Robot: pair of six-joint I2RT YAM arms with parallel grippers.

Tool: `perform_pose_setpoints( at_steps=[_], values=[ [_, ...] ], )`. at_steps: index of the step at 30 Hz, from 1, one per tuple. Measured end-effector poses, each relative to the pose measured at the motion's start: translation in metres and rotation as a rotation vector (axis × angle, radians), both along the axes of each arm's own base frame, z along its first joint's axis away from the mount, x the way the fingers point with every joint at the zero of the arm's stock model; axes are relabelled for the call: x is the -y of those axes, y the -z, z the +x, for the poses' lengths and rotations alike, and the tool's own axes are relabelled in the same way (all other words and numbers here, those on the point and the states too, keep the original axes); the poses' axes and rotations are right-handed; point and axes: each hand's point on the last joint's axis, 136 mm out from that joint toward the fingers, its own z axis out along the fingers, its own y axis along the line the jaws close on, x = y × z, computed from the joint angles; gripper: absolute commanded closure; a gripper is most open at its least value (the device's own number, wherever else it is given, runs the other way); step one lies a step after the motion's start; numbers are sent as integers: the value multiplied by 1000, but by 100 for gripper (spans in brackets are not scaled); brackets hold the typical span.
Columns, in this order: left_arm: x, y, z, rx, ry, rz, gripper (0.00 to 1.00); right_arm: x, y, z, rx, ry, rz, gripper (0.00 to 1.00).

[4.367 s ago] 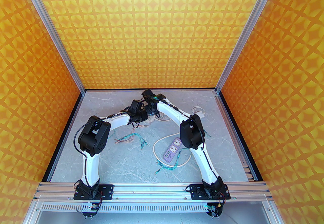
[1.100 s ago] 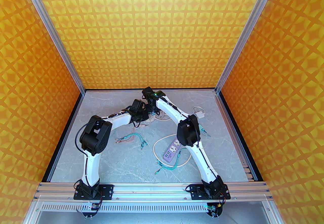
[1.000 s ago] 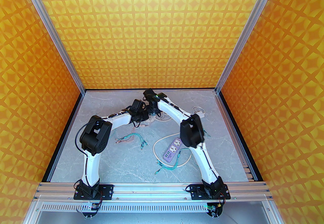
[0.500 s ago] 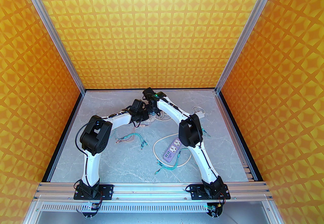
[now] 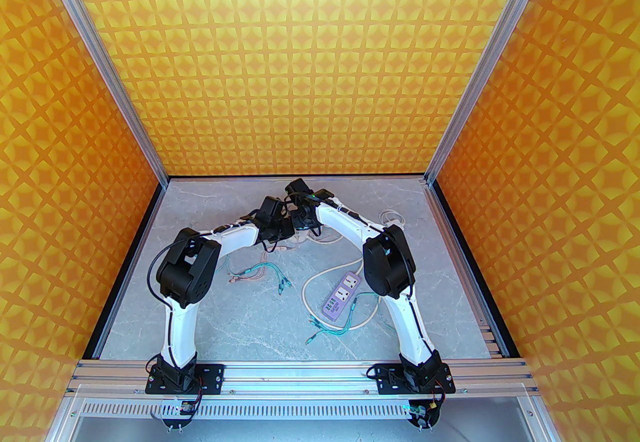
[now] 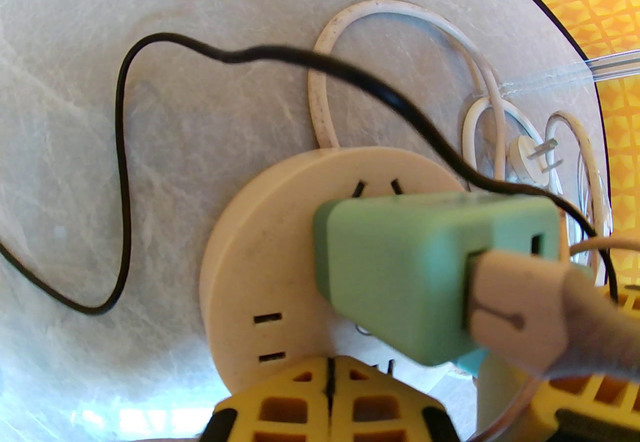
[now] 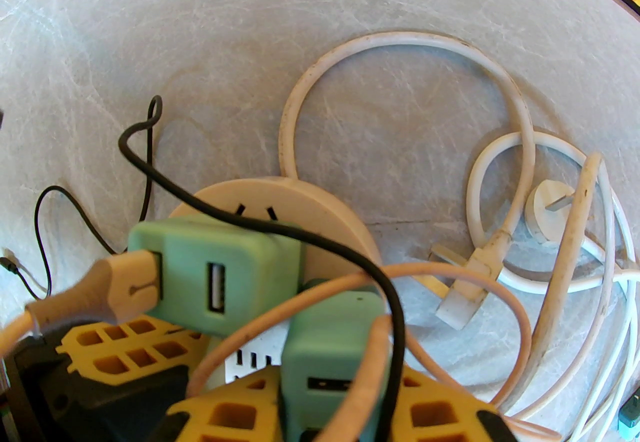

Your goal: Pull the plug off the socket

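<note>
Over the grey marbled table (image 5: 240,325), the right arm (image 5: 395,310) has swung its black elbow outward and lower than half a second ago, while the left arm (image 5: 182,315) has kept its pose (the purple power strip (image 5: 341,297) and the teal leads (image 5: 327,330) have not shifted either). From overhead, the two wrists cover the spot where they meet at the far centre. The wrist cameras show it: a round beige socket (image 6: 270,240) lies flat there, carrying two green chargers. The left wrist camera shows a green USB charger (image 6: 425,270) seated on the socket face, a beige cable in its port. The right wrist camera adds the green plug (image 7: 330,330) beside it, which the other view all but hides. The right gripper (image 7: 332,380) is clamped on that green plug, one yellow finger on each side; whether its prongs are out of the socket cannot be told. The left gripper (image 6: 330,375) has its fingers pressed together, tips at the socket's near edge. A thin black wire (image 6: 122,170) drapes across the chargers.
</note>
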Motion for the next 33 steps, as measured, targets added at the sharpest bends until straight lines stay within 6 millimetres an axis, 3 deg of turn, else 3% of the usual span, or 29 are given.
perform_pose_setpoints(
  at_steps=[8,18,33],
  values=[
    [-2,-2,-6,21,-15,-39,98,-5,2,-5,-22,-12,17,73],
    [10,-2,-1,4,1,-131,100,-5,5,-5,-38,-7,33,73],
    [9,6,0,-105,-24,-75,100,-5,3,-1,-79,-12,11,73]
  ],
)
